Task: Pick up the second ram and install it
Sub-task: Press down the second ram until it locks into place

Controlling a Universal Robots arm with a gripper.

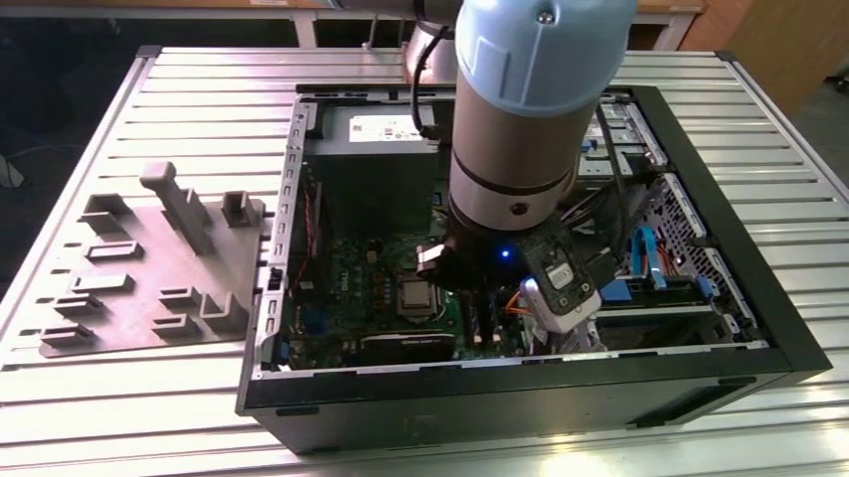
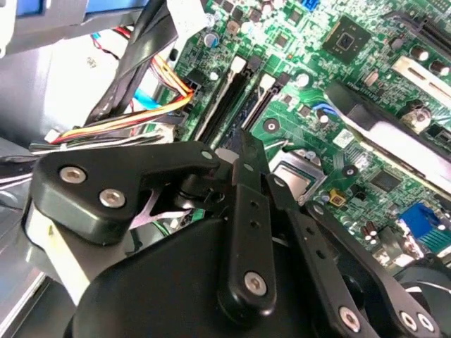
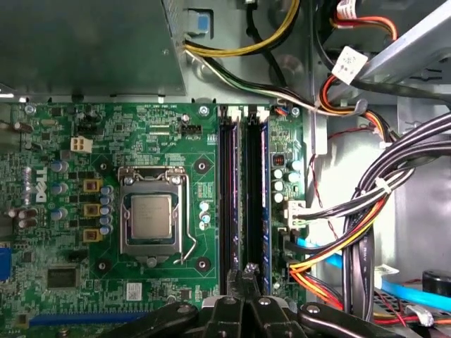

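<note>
First wrist view: gripper (image 3: 248,271) nearest the lens, fingertips drawn together with nothing seen between them. Just beyond them the second ram (image 3: 258,197) stands in its motherboard slot, dark with a bluish edge; I cannot tell whether the tips touch it. Beside the slots is the processor socket (image 3: 151,218), with white print on the board (image 3: 42,176) too. Farther off are a white cable tag (image 3: 349,65) and the grey power supply (image 3: 84,49). In the exterior view I see the arm (image 1: 531,119) reaching steeply down into the open case (image 1: 743,348); the supply's label (image 1: 385,127) is unreadable.
</note>
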